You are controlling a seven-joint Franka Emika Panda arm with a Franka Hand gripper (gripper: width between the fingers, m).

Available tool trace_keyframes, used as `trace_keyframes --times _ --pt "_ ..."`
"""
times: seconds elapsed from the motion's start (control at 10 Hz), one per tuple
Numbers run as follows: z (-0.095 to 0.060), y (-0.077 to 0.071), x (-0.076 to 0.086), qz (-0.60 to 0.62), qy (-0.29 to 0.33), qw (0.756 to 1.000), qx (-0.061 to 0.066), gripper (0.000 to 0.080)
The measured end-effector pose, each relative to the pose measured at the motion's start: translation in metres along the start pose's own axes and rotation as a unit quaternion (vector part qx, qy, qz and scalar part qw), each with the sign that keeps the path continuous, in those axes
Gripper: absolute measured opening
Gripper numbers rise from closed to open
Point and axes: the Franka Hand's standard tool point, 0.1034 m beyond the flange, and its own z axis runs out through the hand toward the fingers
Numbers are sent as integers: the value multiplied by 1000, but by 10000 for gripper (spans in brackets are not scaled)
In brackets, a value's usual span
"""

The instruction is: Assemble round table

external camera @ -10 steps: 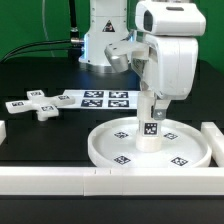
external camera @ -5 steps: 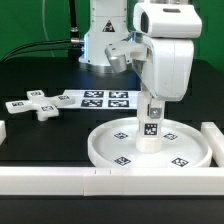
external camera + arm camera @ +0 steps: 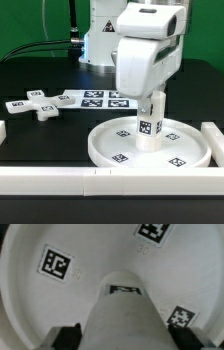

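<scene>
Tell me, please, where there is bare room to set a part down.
Bare black table lies between the cross piece, the round disc and the front border block. Crowded: the disc's centre, where the pincer grips the upright leg.

The arm (image 3: pixel 148 50) is covered in smooth, glossy white shells with rounded corners and softened edges. Its largest housing is a bulky, boxy block, bright on top and shaded pale grey underneath. Behind it stands the white base column (image 3: pixel 103 25), which carries small dark markings too fine to read. Thin black cables (image 3: pixel 62 22) hang beside that column and trail off toward the exterior view's left. In the wrist view the gripper (image 3: pixel 120 339) shows only its two fingertips (image 3: pixel 68 337), which are dark, almost black, matte and blocky, with squared ends.
</scene>
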Motion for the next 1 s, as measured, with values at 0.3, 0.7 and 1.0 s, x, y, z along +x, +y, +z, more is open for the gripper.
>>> trace_keyframes --times 0.3,0.7,1.0 --pt "0 0 0 93 0 996 1 412" --pt "1 -2 -1 312 8 950 17 412" --pt "1 -2 0 404 9 915 21 412"
